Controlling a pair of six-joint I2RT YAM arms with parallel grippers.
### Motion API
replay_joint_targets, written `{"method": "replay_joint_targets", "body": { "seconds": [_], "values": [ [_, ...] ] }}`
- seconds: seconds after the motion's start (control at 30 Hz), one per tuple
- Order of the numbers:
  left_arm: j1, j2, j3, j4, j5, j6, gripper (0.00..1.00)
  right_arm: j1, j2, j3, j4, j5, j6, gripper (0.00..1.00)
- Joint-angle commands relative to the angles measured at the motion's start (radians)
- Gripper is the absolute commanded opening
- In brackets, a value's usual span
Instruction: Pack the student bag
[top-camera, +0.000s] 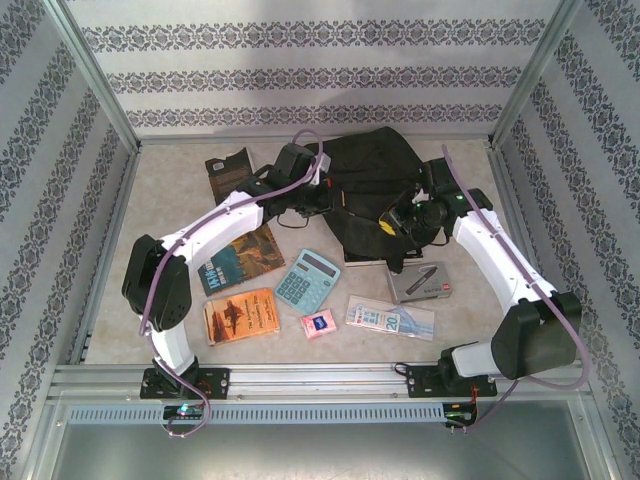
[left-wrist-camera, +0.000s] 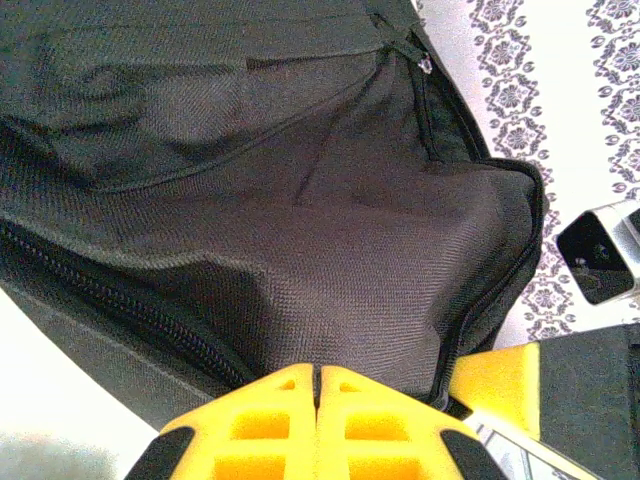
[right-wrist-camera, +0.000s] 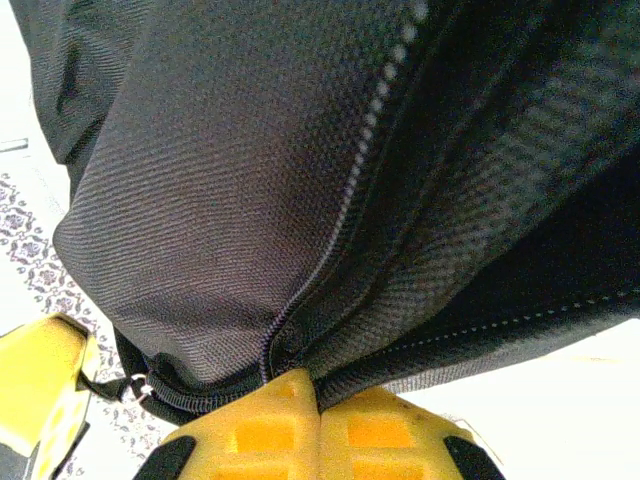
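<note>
We see a pale mottled surface (top-camera: 165, 175) mid-frame, enclosed by 3 floral-striped grey-and-white walls (top-camera: 300, 60) and slanting aluminium posts (top-camera: 95, 70), evenly lit.

Plain black with a fine woven texture is seen on the large black soft fabric backpack (top-camera: 372, 165), and its zipper teeth are coloured pale grey. Bright yellow is worn by the moulded fingers (left-wrist-camera: 262, 425) of the left gripper (left-wrist-camera: 316, 370) and the right gripper (right-wrist-camera: 318, 377). The flat light-blue plastic calculator (top-camera: 307, 278), the small pink square pad (top-camera: 319, 325) and the orange paperback book (top-camera: 240, 315) are set against a mottled beige table top (top-camera: 160, 200). Grey floral bands are printed on the white wall panels (top-camera: 300, 60).
</note>
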Motion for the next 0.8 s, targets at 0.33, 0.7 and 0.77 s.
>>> {"method": "replay_joint_targets", "body": {
  "seconds": [0.33,0.7,0.77],
  "values": [
    [0.126,0.006,0.059,-0.006,-0.086,0.09,0.0,-0.052,0.03,0.068,-0.2,0.158,-0.12,0.0],
    [0.034,0.029,0.179,0.041,0.036,0.198,0.0,-0.02,0.097,0.135,-0.113,0.015,-0.203,0.0],
    [0.035,0.054,0.219,0.022,0.024,0.201,0.0,-0.003,0.09,0.125,-0.076,-0.011,-0.217,0.0]
  ]
}}
